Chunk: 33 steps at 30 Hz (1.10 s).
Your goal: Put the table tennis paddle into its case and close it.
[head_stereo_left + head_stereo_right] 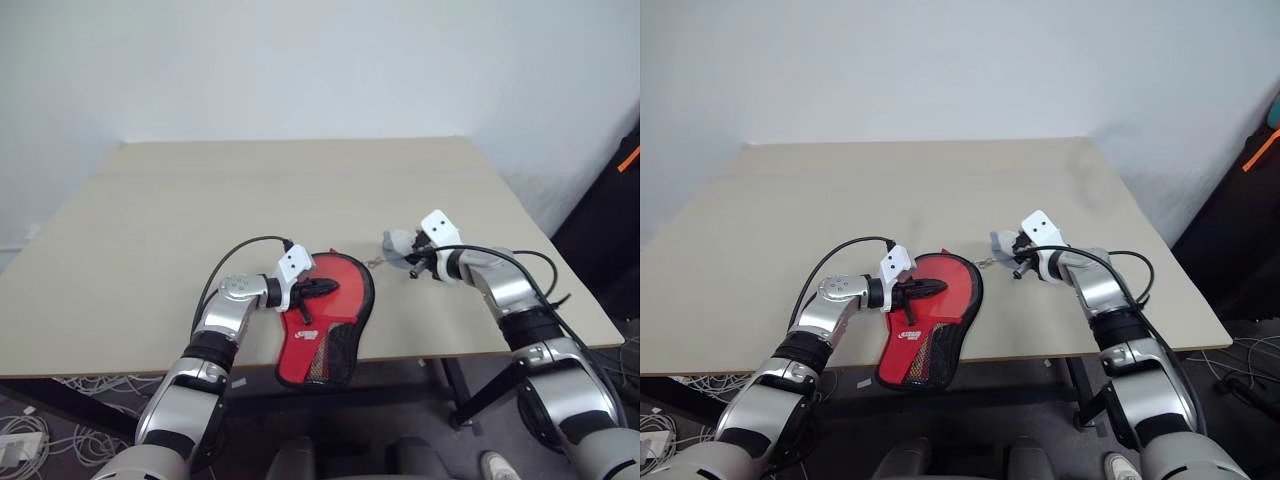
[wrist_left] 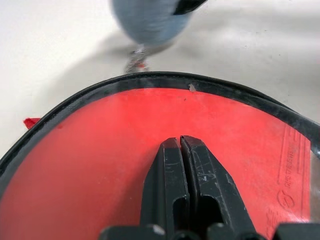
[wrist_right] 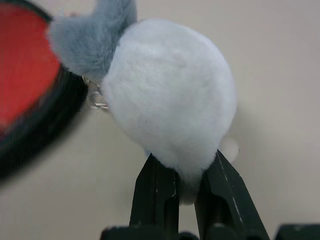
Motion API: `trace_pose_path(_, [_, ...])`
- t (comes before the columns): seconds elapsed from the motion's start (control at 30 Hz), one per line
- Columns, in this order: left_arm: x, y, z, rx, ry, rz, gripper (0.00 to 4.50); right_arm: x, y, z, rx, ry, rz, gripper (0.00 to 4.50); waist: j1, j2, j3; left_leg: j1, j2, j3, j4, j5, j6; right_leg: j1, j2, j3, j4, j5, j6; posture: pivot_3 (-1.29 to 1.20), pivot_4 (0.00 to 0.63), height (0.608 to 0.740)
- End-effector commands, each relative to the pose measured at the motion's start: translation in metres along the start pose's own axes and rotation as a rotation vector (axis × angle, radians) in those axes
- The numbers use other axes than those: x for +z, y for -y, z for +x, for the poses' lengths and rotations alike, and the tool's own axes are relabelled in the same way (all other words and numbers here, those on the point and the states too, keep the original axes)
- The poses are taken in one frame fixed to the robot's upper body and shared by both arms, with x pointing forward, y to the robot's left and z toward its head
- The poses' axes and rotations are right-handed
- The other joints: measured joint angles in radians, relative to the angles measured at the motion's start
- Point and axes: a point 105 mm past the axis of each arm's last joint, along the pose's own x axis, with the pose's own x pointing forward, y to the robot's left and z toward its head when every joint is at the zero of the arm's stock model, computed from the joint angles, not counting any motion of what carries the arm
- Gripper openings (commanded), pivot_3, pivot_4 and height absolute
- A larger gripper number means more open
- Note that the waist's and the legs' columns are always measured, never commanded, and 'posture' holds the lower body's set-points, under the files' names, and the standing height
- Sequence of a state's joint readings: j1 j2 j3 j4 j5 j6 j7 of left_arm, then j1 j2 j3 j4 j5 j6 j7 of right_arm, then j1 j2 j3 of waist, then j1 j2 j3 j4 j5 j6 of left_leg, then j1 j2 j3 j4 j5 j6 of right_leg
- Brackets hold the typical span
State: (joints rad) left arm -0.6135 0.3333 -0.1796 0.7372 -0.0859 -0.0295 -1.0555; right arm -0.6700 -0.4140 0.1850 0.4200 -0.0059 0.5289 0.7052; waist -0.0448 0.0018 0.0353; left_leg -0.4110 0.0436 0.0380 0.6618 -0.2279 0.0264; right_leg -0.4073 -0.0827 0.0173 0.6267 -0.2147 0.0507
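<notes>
Left tool (image 1: 322, 288), fingers together, pins the red case (image 1: 325, 325) while the right tool (image 3: 189, 172), clamped on the zip's fluffy charm (image 3: 170, 95), likely next pulls the zip along.

Case (image 1: 325, 320): glossy clear plastic window, black edging, red fabric and black mesh at narrow end.
Charm (image 3: 170, 95): soft whitish-grey plush.
Table (image 1: 250, 190): smooth matt beige top.
Fingers (image 2: 172, 190): scuffed black plastic.
</notes>
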Motion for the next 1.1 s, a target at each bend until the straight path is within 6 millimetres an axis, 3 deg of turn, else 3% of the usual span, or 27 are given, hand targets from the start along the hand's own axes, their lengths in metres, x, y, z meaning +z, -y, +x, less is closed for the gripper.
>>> trace_pose_path(0.03, [-0.027,0.009,-0.001,-0.028,-0.092,-0.04,0.0,0.012,0.01,-0.025,-0.029,0.04,-0.042,0.03,0.0,0.001,-0.001,0.0,0.0,0.0,0.0,0.0,0.0,0.0,0.0,0.0,0.0,-0.001,0.002,0.0,0.0,0.74])
trace_pose_path(0.4, [-0.028,0.011,0.001,-0.04,-0.099,-0.037,0.0,0.005,-0.019,-0.078,0.114,0.041,-0.081,0.03,0.003,0.001,-0.001,0.0,0.0,0.0,0.0,0.0,0.001,0.0,-0.001,0.0,-0.001,-0.003,0.004,0.0,0.0,0.74])
trace_pose_path(0.67, [-0.028,0.01,0.001,-0.049,-0.099,-0.043,0.0,-0.016,-0.068,-0.113,0.355,-0.032,-0.139,0.03,0.016,0.0,-0.001,0.0,-0.001,0.0,0.001,-0.001,0.001,0.001,-0.001,0.0,-0.002,-0.003,0.004,0.0,0.0,0.74])
trace_pose_path(1.1, [-0.026,0.006,0.0,-0.044,-0.104,-0.038,0.0,-0.02,-0.109,-0.139,0.596,-0.077,-0.223,0.03,0.037,-0.003,-0.002,0.0,-0.001,0.001,0.003,-0.003,0.003,0.001,-0.002,0.0,-0.004,-0.005,0.002,0.0,0.0,0.74])
